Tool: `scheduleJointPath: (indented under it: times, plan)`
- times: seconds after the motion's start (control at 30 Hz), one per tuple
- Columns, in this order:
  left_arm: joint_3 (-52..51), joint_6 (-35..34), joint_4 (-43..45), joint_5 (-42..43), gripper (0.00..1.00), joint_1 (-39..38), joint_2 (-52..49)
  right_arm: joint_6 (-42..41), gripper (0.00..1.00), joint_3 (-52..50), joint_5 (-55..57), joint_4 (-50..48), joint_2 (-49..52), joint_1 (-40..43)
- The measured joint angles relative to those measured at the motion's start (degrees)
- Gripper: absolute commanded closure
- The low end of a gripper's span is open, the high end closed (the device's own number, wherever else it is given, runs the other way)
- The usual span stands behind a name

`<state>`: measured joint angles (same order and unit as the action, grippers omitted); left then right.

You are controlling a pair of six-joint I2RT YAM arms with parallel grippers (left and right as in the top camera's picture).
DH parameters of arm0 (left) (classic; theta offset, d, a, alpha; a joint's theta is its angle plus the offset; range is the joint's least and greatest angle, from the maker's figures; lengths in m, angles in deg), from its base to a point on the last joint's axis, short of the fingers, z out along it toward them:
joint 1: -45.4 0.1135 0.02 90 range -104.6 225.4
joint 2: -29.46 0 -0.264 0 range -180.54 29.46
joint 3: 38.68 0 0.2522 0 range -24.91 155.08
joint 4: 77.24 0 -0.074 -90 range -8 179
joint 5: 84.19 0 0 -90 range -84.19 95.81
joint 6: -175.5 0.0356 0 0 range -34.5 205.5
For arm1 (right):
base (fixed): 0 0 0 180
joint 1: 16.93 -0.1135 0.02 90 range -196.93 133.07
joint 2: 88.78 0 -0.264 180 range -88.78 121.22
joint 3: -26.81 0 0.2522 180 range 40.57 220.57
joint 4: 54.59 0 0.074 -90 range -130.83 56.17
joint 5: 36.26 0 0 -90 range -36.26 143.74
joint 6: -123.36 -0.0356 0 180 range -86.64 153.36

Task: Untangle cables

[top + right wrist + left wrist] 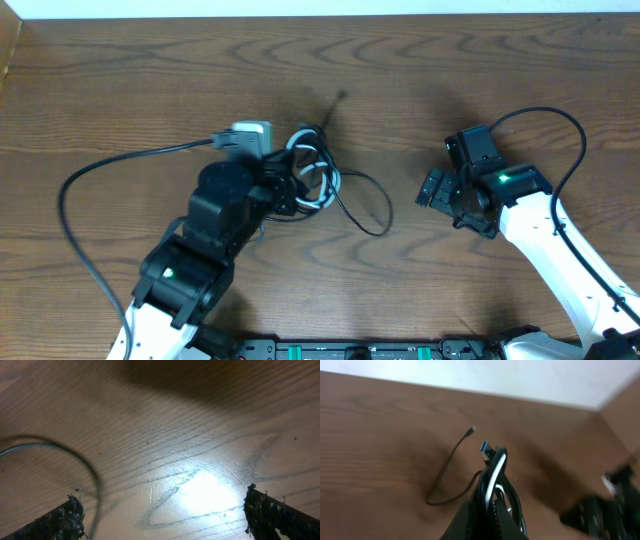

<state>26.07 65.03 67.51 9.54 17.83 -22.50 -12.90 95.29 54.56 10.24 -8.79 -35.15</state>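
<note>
The cables (pixel 318 172) hang in a tangle of black and white cords above the table's middle. One black loop (pixel 368 218) trails right and a thin end (pixel 340 98) points to the far side. My left gripper (pixel 292 190) is shut on the bundle. In the left wrist view its fingers (pixel 489 519) pinch black and white cords (pixel 492 477), with a blue USB plug (pixel 486 450) sticking up. A thin black cord (pixel 447 467) runs off to a small plug. My right gripper (pixel 440 190) is open and empty, right of the loop. In the right wrist view (pixel 162 507) a blurred black cord (pixel 82 457) curves past its left finger.
The table is brown wood (pixel 420 60) with a white edge at the far side. Thick black cables fixed to the arms loop out at the left (pixel 70 190) and right (pixel 575 140). The right arm (pixel 610 505) shows dimly in the left wrist view.
</note>
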Motion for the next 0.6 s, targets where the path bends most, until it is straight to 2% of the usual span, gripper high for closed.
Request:
scheduleJointPath:
  times: [0.23,0.6]
  plan:
    - [0.0,6.2,-1.7,8.1,0.92,0.0,-3.1,0.0,0.01,0.0,-0.1,-1.5,0.0,0.0]
    - [0.0,8.7,5.1,8.1,0.92,1.9,-1.6,0.0,0.01,0.0,-0.2,-1.5,0.0,0.0]
